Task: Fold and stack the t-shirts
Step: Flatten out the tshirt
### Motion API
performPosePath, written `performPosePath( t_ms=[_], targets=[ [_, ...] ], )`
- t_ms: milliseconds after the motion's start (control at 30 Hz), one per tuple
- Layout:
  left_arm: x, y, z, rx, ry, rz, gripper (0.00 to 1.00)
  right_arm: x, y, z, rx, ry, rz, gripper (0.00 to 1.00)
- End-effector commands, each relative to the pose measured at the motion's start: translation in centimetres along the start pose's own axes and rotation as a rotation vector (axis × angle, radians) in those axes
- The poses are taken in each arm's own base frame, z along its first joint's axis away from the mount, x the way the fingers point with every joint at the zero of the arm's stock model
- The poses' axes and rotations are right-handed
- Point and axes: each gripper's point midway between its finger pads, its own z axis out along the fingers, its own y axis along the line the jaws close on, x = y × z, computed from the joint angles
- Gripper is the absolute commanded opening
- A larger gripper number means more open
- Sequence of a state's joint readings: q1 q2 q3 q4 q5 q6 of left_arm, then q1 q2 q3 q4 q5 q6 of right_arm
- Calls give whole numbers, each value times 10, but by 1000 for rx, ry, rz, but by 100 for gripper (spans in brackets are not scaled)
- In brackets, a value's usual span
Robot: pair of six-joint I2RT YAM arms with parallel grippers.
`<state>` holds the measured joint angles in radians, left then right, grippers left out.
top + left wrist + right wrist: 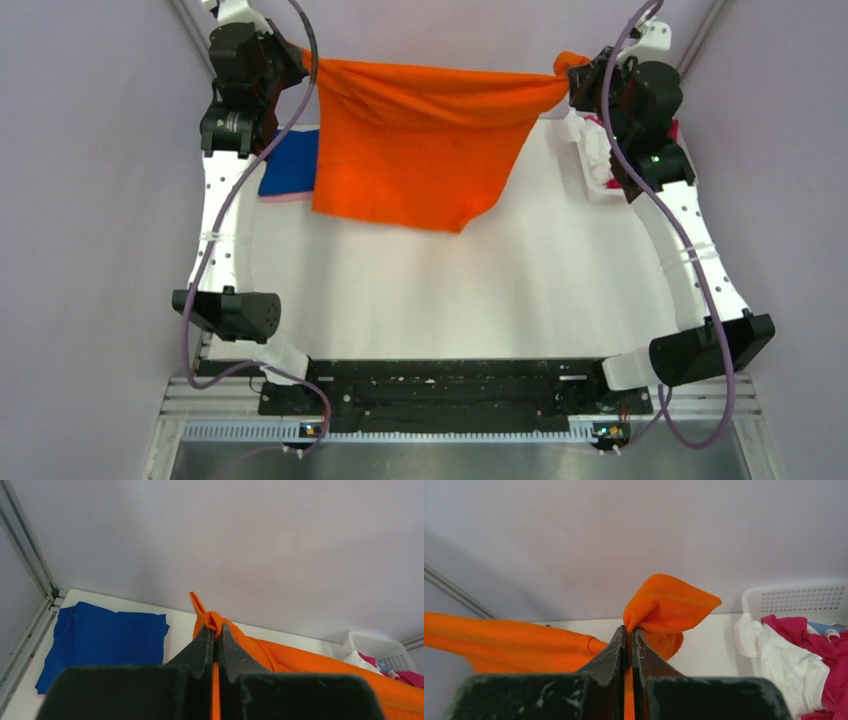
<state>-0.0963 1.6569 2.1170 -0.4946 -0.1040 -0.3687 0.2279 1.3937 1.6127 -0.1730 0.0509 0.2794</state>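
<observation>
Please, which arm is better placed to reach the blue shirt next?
Probably left: the left gripper, jaws shut on the bright orange cloth t-shirt, hangs near the royal blue cloth t-shirt.

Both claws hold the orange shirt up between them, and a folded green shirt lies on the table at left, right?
Not green: the folded shirt is royal blue, as the top view shows. The rest stands: the left claw and right claw hold the orange shirt up between them.

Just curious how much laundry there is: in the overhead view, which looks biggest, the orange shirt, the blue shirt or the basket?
1. The orange shirt, by far.
2. The blue shirt and the basket: both small and partly hidden, so I can't rank them.
</observation>
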Motion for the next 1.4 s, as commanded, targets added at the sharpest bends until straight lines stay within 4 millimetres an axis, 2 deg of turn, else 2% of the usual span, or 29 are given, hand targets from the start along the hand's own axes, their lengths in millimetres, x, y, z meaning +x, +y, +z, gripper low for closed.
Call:
performPosePath(
  t_ms=[0, 67, 133, 167, 200, 233, 267, 400, 467, 500, 533, 567, 600, 633, 667, 700, 733, 767, 800, 833, 900, 967, 1033, 1133, 1167, 1200, 1233, 1300, 1367],
  targets=[
    [-71, -26, -64, 102, -148, -28, 0, -88, 34, -47, -145, -183, 25, 0],
    [-42, -10, -75, 59, -99, -46, 0, -63, 22, -55, -111, -118, 28, 0],
    [-3, 6, -85, 25, -34, -76, 0, -27, 7, -64, -68, -24, 42, 0],
    [24, 15, -90, 7, 22, -93, 0, -5, -4, -68, -35, 33, 52, 0],
    [53, 25, -98, -15, 82, -115, 0, 20, -14, -73, 0, 94, 61, 0],
    [82, 34, -106, -34, 142, -140, 0, 54, -25, -79, 35, 173, 66, 0],
    [119, 43, -113, -48, 221, -168, 0, 80, -36, -85, 74, 236, 73, 0],
    [263, 83, -160, -144, 511, -279, 0, 169, -75, -109, 226, 460, 80, 0],
    [319, 95, -184, -169, 634, -331, 0, 205, -92, -112, 288, 561, 65, 0],
    [341, 98, -196, -169, 691, -338, 12, 223, -103, -112, 334, 607, 52, 3],
    [355, 103, -206, -188, 729, -340, 29, 236, -115, -114, 396, 644, 39, 6],
    [361, 104, -215, -194, 762, -337, 46, 246, -129, -114, 470, 669, 18, 17],
    [363, 103, -222, -194, 789, -330, 79, 251, -138, -112, 520, 680, 7, 35],
    [359, 99, -225, -182, 790, -320, 96, 253, -145, -112, 562, 687, 0, 48],
    [352, 94, -225, -159, 778, -306, 99, 252, -147, -111, 588, 682, 2, 60],
    [341, 88, -223, -128, 753, -289, 99, 247, -149, -110, 600, 666, 8, 77],
    [331, 82, -219, -101, 724, -275, 99, 241, -146, -109, 593, 642, 16, 83],
    [319, 76, -213, -78, 689, -262, 99, 237, -143, -110, 582, 625, 24, 93],
    [307, 69, -204, -43, 654, -253, 99, 235, -138, -111, 565, 610, 31, 98],
    [300, 62, -195, -10, 636, -246, 99, 236, -131, -114, 543, 608, 36, 99],
    [293, 44, -174, 62, 634, -254, 99, 250, -112, -123, 478, 641, 54, 99],
    [293, 23, -146, 150, 646, -262, 99, 273, -91, -137, 435, 685, 66, 99],
    [304, 10, -112, 186, 685, -256, 99, 306, -72, -154, 404, 750, 82, 99],
    [326, -7, -59, 190, 765, -228, 99, 354, -54, -179, 370, 842, 118, 99],
    [338, -10, -42, 183, 796, -213, 99, 366, -53, -186, 369, 863, 132, 99],
    [361, -9, -25, 167, 844, -208, 99, 377, -55, -191, 383, 881, 146, 99],
    [364, -18, -8, 186, 843, -204, 99, 384, -58, -194, 392, 889, 150, 99],
    [391, -22, 10, 206, 900, -217, 99, 393, -62, -196, 416, 900, 149, 99],
    [415, -16, 20, 177, 954, -225, 99, 403, -68, -191, 446, 909, 133, 99]
  ],
)
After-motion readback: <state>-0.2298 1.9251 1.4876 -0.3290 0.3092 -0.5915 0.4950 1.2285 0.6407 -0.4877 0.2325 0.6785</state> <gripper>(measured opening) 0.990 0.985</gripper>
